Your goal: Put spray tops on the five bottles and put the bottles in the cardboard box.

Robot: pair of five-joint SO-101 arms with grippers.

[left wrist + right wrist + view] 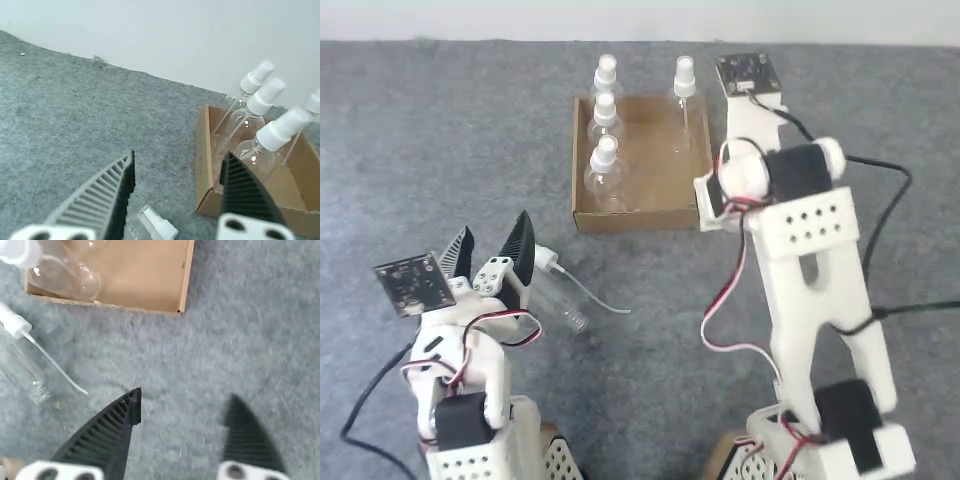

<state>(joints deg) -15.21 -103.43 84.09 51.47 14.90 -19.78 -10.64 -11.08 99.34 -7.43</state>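
Currently four bottles (605, 172) with white spray tops stand upright in the cardboard box (636, 218), three in a row along one side wall and one at the far corner of the opposite side. The fifth bottle (563, 297) lies on its side on the grey carpet (420, 130), uncapped, with a loose spray top (546, 258) just beside it, its thin tube trailing outside the bottle. The left gripper (495, 228) hangs close by that loose top with jaws spread wide and empty, and the right gripper (185, 395) is likewise spread wide and empty over bare carpet near the box's front corner.
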